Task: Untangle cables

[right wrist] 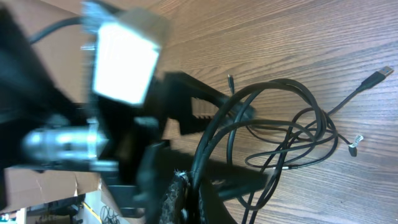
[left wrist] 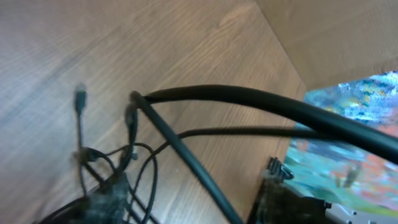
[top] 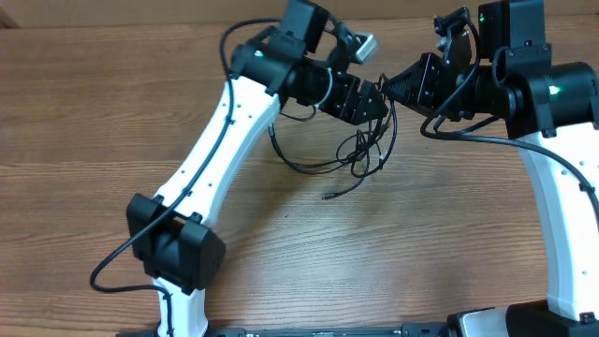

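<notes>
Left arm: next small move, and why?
Probably close the left gripper on the cables running between its open jaws. The right gripper looks shut on them right beside it, and the loops below are tangled, so a second grip seems needed before the arms pull apart.

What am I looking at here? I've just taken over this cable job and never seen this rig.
Two white-and-black robot arms work at a wooden table. The overhead picture looks down on both; the other two come from a camera on each wrist. Between the arms is a tangle of thin black cables, hanging above the table, with one plug stretched out to the side. In the right wrist view, the right gripper is shut on the cables where they bunch together, while the left gripper stands open with strands running between its jaws. The left wrist view is too blurred to add much.
</notes>
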